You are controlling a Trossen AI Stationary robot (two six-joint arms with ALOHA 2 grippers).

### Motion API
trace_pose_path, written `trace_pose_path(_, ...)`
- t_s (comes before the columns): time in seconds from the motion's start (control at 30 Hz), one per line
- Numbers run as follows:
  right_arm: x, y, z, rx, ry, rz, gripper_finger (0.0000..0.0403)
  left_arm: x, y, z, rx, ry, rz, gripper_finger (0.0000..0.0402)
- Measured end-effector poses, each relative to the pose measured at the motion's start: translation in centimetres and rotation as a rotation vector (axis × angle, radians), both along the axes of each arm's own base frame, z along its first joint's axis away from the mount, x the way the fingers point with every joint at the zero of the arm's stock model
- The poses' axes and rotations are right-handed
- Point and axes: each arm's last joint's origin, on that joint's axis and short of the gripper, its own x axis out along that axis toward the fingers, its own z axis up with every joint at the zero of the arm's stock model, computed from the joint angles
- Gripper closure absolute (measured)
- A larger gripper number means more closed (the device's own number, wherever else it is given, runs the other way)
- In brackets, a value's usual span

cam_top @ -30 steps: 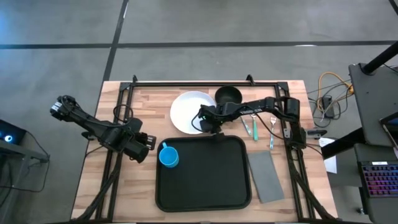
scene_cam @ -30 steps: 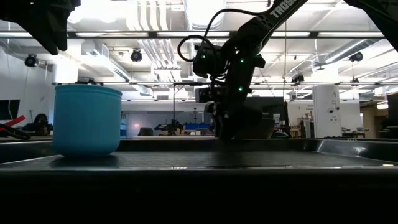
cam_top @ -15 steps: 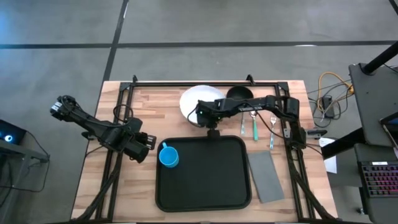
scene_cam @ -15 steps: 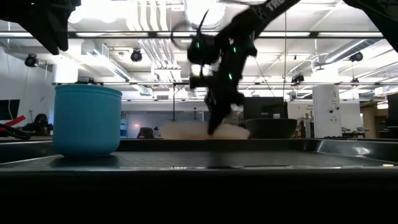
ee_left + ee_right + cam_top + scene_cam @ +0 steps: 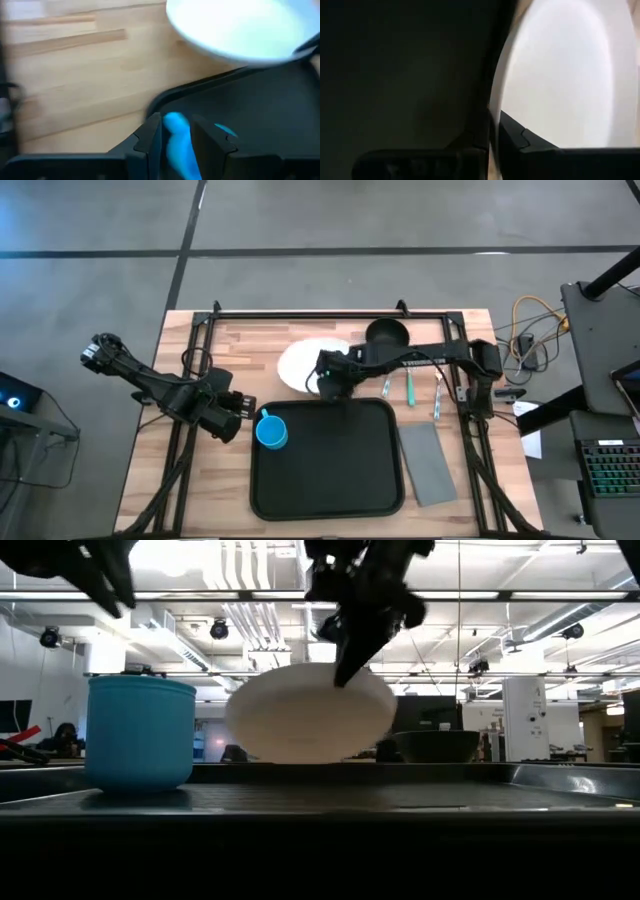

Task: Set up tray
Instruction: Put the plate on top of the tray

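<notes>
Right gripper (image 5: pixel 332 380) clamped on the near rim of the white plate (image 5: pixel 300 363) — you see the plate lifted off the table and tilted in the low view, where half a second ago it sat low behind the tray rim and a second ago it lay flat on the wood. From above, the plate now hangs at the far edge of the tray (image 5: pixel 325 498), its near part just over the rim, with the right arm stretched across from the right side of the table. The plate has thus gone from rest to carry; by your judgement the step in hand is the move onto the tray, and placing is not yet done.

Beyond the plate, the black bowl (image 5: pixel 387 333) stands on the wood behind the arm, and cutlery (image 5: pixel 408 388) lies to the right of the tray, beside the grey napkin (image 5: pixel 429 464). The blue cup (image 5: pixel 271 430) already stands inside the tray at its left edge — the left gripper (image 5: pixel 238 409) waits just beside it, and its fingers stand part open.
</notes>
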Motion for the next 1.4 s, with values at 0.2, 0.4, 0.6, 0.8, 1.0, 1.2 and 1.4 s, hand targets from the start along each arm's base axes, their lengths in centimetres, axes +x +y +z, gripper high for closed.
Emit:
trace_pose_path(0.2, -2.0, 4.8, 1.0, -0.144, 0.053, 0.032, 0.0395, 1.1, -0.6, -0.2, -0.017, -0.049, -0.024, 0.0317)
trace_pose_path(0.4, -4.3, 9.7, 2.0, -0.162, -0.005, -0.086, 0.0395, 1.9, -1.1, -0.8, 0.016, -0.005, -0.087, 0.0317)
trace_pose_path(0.6, -5.8, 15.3, 1.9, -0.051, -0.066, -0.178, 0.0394, 2.3, -3.0, -1.3, -0.01, 0.009, -0.214, 0.0317)
trace_pose_path(0.8, -6.7, 21.1, -0.2, 0.023, -0.062, -0.145, 0.0394, 2.1, -5.6, -2.2, 0.004, 0.034, -0.323, 0.0317)
trace_pose_path(1.0, -6.5, 25.6, -3.5, 0.005, 0.006, -0.028, 0.0394, 2.0, -8.1, -3.1, -0.02, 0.009, -0.379, 0.0317)
trace_pose_path(1.2, -4.7, 28.1, -6.0, -0.062, 0.032, 0.111, 0.0394, 2.1, -9.7, -3.2, -0.058, -0.05, -0.422, 0.0317)
trace_pose_path(1.4, -3.8, 27.9, -5.8, -0.074, 0.012, 0.181, 0.0395, 2.1, -9.7, -3.0, -0.072, -0.073, -0.423, 0.0317)
